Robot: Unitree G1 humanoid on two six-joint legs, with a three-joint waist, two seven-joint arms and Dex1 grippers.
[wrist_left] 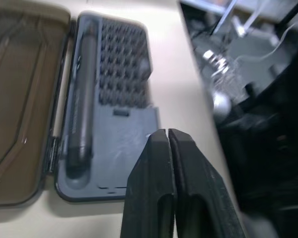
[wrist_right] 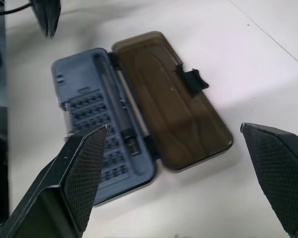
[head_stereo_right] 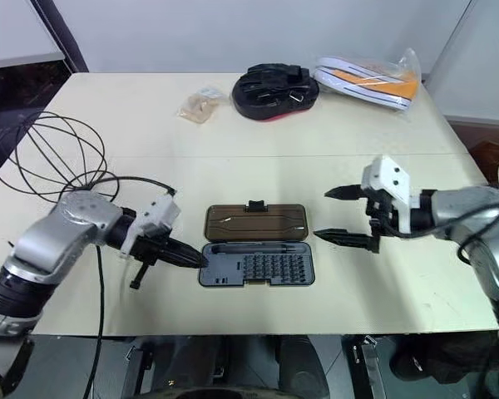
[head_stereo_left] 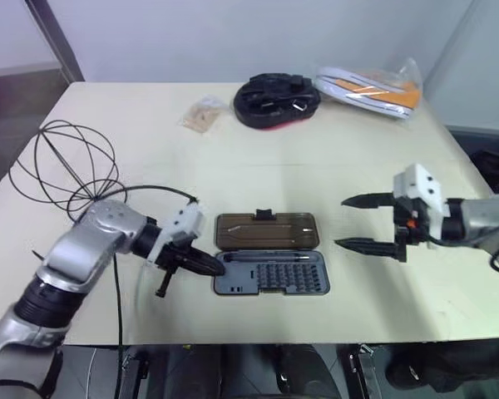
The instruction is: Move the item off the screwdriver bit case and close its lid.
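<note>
The flat grey plastic screwdriver bit case (head_stereo_left: 270,274) lay open, its smoky-brown translucent lid (head_stereo_left: 267,231) flat behind. My left gripper (head_stereo_left: 219,264), clamped empty, touched its left end; my right gripper (head_stereo_left: 368,223) gaped empty just right. The black wire-hoop ball (head_stereo_left: 65,170) sat far left.

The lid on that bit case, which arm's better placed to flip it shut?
Probably the right. The right gripper hangs open beside the case, facing the flat-lying lid with its latch tab far from the robot. The left gripper is shut, tips at the tray's end.
</note>
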